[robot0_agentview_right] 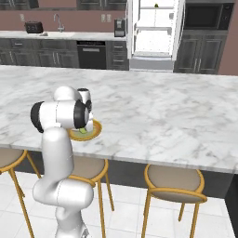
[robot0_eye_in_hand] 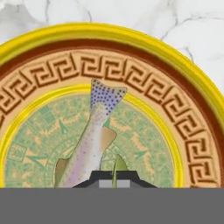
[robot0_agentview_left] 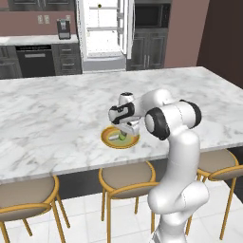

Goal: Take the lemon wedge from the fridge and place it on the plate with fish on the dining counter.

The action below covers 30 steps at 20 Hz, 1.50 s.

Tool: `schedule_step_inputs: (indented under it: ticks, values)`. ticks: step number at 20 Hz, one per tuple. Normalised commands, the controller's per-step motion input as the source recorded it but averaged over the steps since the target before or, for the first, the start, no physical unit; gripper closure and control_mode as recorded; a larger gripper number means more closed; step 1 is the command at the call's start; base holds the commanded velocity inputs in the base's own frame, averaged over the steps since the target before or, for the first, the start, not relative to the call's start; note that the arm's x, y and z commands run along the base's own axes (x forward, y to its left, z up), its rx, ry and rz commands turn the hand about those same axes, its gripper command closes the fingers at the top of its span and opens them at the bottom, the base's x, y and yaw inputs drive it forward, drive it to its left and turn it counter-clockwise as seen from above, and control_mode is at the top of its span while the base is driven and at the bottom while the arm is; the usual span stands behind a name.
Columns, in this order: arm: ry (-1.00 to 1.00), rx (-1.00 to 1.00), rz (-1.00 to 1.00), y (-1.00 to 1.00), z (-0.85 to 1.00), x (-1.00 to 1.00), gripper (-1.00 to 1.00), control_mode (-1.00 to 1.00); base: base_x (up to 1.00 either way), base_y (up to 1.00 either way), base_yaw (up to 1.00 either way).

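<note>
The gripper [robot0_eye_in_hand: 114, 178] hangs low over the plate with fish [robot0_agentview_left: 107, 140] at the near edge of the dining counter [robot0_agentview_left: 57, 114], its 2 fingers pinched shut on the lemon wedge [robot0_eye_in_hand: 117, 165], just beside the fish [robot0_eye_in_hand: 94, 140]. Released from any height, I reckon the wedge could bounce off the rim onto the marble. The fridge [robot0_agentview_left: 105, 29] stands open far behind.
</note>
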Motion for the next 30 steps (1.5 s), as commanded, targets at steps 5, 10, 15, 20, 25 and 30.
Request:
schedule_step_inputs:
  ticks: [5,10,15,20,25,30]
  values:
    - [0.00,0.00,0.00,0.00,0.00,0.00,-1.00,-1.00,0.00,0.00,0.00]
    - [-0.06,0.03,0.00,-0.19,0.31,-0.78,-1.00,-1.00,0.00,0.00,0.00]
    - [-0.28,0.07,0.00,-0.61,0.45,-1.00,-1.00,-1.00,0.00,0.00,0.00]
    - [-0.36,0.08,0.00,-0.74,0.36,-1.00,-1.00,-1.00,0.00,0.00,0.00]
    - [-0.45,0.01,0.00,-0.49,0.86,-1.00,-1.00,-1.00,0.00,0.00,0.00]
    - [-0.46,0.00,0.00,-0.09,1.00,-1.00,-1.00,-1.00,0.00,0.00,0.00]
